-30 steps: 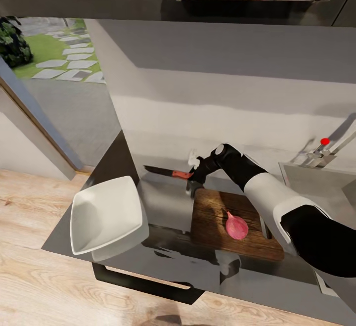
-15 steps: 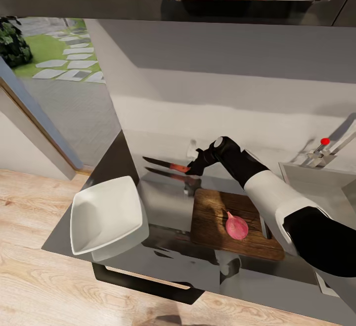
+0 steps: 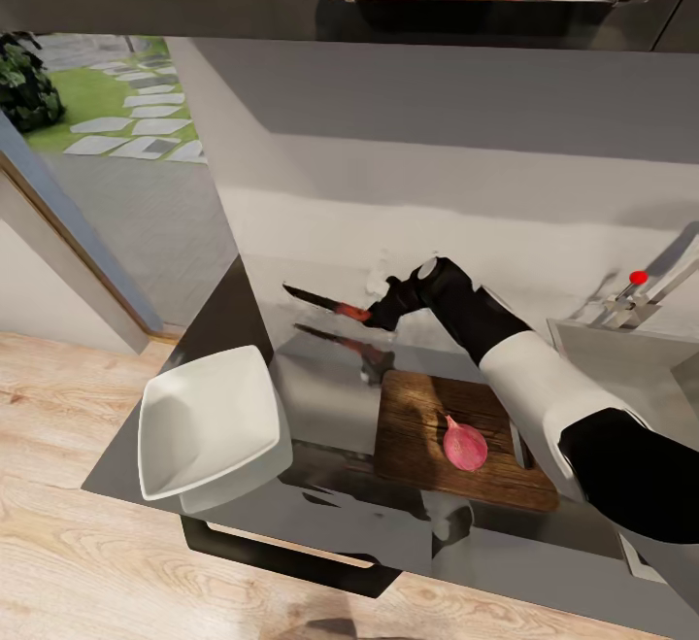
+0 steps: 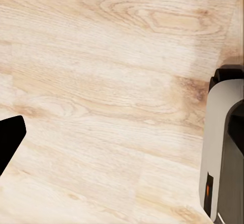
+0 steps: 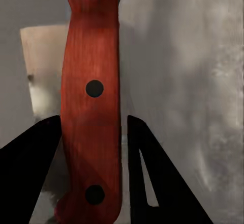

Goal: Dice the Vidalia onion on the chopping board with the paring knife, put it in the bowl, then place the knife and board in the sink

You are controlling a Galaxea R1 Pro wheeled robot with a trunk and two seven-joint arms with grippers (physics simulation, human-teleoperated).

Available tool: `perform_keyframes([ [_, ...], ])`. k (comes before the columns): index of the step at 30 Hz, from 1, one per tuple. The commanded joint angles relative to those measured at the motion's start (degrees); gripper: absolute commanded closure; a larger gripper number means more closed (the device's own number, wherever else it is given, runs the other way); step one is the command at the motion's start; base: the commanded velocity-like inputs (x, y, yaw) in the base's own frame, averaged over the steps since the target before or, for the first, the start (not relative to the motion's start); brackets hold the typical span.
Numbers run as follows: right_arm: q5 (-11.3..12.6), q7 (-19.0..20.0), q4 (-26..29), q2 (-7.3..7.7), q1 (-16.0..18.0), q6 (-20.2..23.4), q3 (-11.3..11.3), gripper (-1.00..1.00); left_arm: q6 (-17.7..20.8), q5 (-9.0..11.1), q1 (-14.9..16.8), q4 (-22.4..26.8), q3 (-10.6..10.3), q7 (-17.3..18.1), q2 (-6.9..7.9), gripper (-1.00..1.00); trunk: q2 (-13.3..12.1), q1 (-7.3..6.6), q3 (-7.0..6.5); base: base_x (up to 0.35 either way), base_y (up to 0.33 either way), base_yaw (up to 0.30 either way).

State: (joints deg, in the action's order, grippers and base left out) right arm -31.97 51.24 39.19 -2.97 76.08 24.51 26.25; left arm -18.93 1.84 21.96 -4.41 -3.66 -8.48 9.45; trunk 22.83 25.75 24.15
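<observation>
Jaws of R gripper clamp knife by red handle, held above countertop beyond board w/ onion; L gripper's state can't tell.

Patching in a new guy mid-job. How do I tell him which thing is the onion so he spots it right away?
Start at the grey steel countertop and find the brown wooden chopping board near its front edge, right of the white bowl. The onion lies on that board: a small pink, rounded piece with a pointed tip, the only pink thing there.
</observation>
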Motion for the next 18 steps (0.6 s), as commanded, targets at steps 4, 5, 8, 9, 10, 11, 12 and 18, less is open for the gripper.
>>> perform_keyframes([
  [4, -0.3, -3.9, 3.7, -0.09, 0.0, 4.4, 0.1, 1.00, -0.4, 0.2, 0.1, -0.2, -0.4, -0.1, -0.11, -1.00, 0.1, 0.03, 0.09, 0.000, 0.000, 0.000],
  [5, -0.4, -4.3, 4.1, -0.09, 0.0, 4.7, 0.1, 1.00, -0.4, 0.2, 0.1, -0.2, -0.4, -0.1, -0.11, -1.00, 0.1, 0.03, 0.09, 0.000, 0.000, 0.000],
  [8, -0.5, -6.7, 5.9, -0.09, 0.0, 5.7, 0.2, 1.00, -0.4, 0.2, 0.1, -0.2, -0.4, -0.1, -0.16, -1.00, 0.1, 0.03, 0.09, -0.017, 0.000, 0.000],
  [9, -0.5, -7.9, 6.4, -0.10, 0.0, 5.8, 0.2, 1.00, -0.4, 0.2, 0.1, -0.2, -0.4, -0.1, -0.18, -1.00, 0.1, 0.03, 0.09, -0.108, 0.000, 0.000],
  [10, -0.5, -8.6, 6.6, -0.10, 0.0, 5.9, 0.2, 1.00, -0.4, 0.2, 0.1, -0.2, -0.4, -0.1, -0.19, -1.00, 0.1, 0.03, 0.09, -0.146, 0.000, 0.000],
  [11, -0.5, -10.3, 6.8, -0.15, 0.0, 6.1, 0.3, 1.00, -0.4, 0.2, 0.1, -0.2, -0.4, -0.1, -0.22, -1.00, 0.1, 0.03, 0.09, -0.214, 0.000, 0.000],
  [12, -0.5, -12.3, 7.0, -0.20, 0.0, 6.4, 0.3, 1.00, -0.4, 0.2, 0.1, -0.2, -0.4, -0.1, -0.25, -1.00, 0.1, 0.03, 0.09, -0.259, 0.000, 0.000],
  [18, -0.6, -21.4, 7.3, -0.75, 0.0, 8.9, 1.1, 1.00, -0.4, 0.2, 0.1, -0.2, -0.4, 0.0, -0.35, -1.00, 0.1, 0.03, 0.09, -0.310, 0.000, 0.000],
])
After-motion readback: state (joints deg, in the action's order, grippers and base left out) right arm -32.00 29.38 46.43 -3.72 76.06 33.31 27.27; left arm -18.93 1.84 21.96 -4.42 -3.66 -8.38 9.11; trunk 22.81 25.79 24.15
